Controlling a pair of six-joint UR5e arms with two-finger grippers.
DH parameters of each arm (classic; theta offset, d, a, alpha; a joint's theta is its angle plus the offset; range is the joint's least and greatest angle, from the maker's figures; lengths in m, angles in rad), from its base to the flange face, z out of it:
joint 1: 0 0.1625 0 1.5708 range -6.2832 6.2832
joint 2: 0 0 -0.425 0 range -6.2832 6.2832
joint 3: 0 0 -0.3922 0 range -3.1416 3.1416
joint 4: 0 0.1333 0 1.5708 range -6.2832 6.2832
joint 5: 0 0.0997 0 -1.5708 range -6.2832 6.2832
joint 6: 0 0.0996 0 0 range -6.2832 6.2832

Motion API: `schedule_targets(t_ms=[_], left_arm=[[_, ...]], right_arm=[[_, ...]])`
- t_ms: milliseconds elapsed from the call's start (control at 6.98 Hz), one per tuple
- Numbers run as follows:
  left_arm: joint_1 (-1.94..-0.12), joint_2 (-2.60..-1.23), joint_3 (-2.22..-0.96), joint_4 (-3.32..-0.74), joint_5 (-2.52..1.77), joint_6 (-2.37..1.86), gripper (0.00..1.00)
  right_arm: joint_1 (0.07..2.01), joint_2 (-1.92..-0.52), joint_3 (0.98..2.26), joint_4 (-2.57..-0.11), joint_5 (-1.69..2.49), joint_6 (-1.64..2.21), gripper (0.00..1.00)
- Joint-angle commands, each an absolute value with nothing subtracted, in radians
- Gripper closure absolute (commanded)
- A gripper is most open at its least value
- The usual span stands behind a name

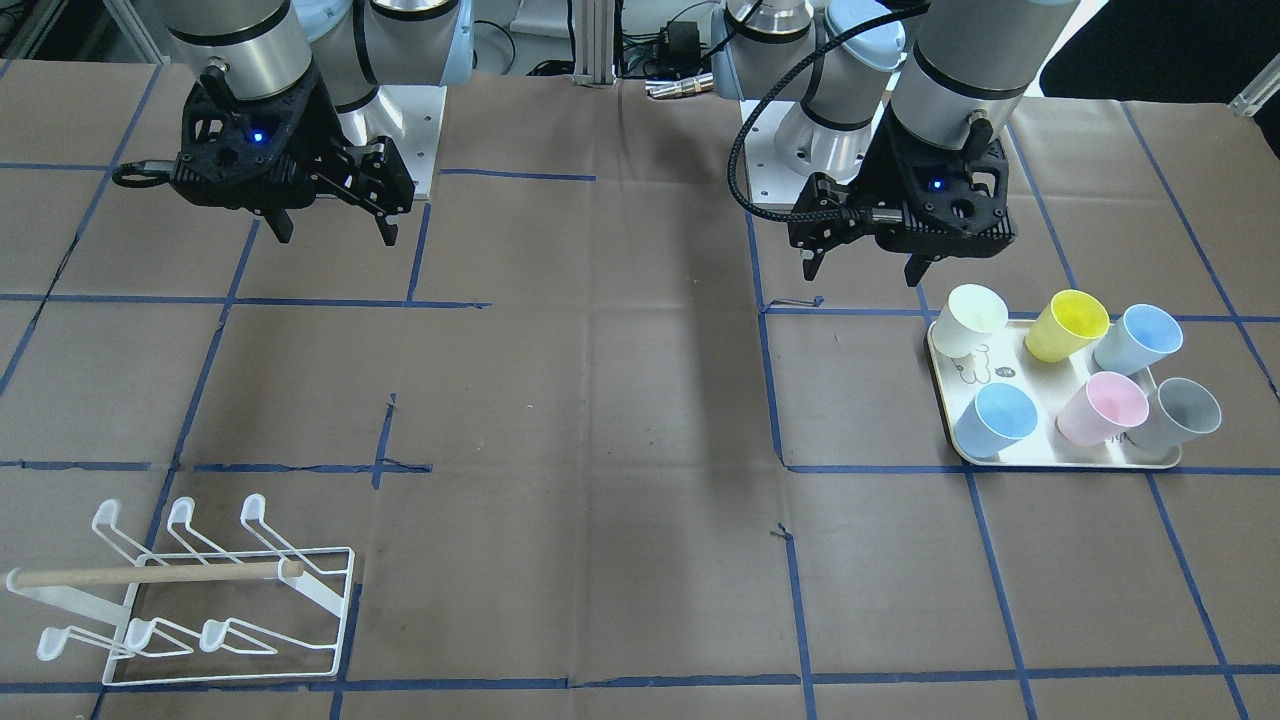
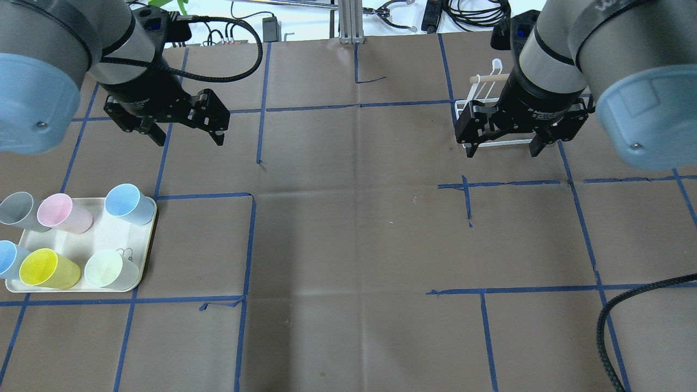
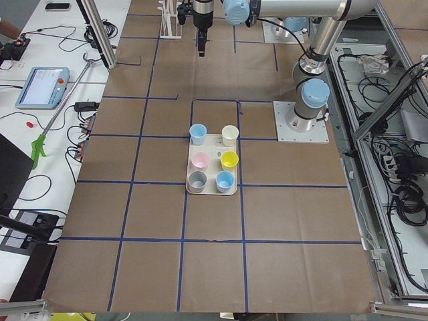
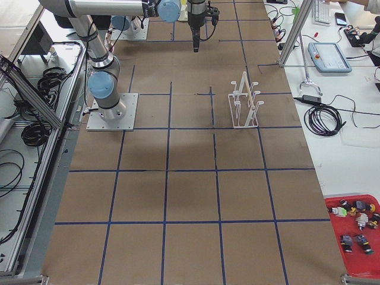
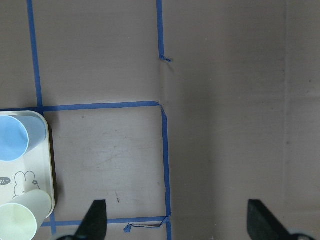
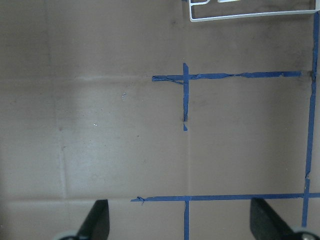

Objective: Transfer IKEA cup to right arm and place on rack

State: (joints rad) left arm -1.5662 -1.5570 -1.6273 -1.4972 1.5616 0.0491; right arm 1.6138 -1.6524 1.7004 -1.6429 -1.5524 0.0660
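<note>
Several pastel cups stand on a cream tray (image 2: 103,239): pale green (image 2: 106,269), yellow (image 2: 43,269), pink (image 2: 60,212), grey (image 2: 13,211) and two blue, one of them (image 2: 125,202). My left gripper (image 2: 189,140) hangs open and empty above the table, just beyond the tray (image 1: 1040,455). In its wrist view, a blue cup (image 5: 15,140) and the pale cup (image 5: 22,222) show at the left edge. The white wire rack (image 1: 200,600) stands empty. My right gripper (image 2: 502,153) is open and empty, high in front of the rack (image 2: 479,81).
Brown paper with a blue tape grid covers the table (image 1: 600,400). The arms' base plates (image 1: 420,130) stand at the robot's side. A red tray of small parts (image 4: 356,231) lies off the table's corner. A ribbed black cable (image 2: 626,305) loops in at the lower right.
</note>
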Motion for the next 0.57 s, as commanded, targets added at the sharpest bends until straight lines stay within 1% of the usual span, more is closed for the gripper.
schedule_targets(t_ms=[0, 430], left_arm=[[-1.566, -1.557, -1.628, -1.497, 1.565, 0.051, 0.01], [-1.566, -1.559, -1.631, -1.482, 1.569, 0.052, 0.01]], right_arm=[[1.614, -1.652, 1.701, -1.641, -1.552, 0.066, 0.0], [1.614, -1.649, 1.703, -1.643, -1.554, 0.057, 0.0]])
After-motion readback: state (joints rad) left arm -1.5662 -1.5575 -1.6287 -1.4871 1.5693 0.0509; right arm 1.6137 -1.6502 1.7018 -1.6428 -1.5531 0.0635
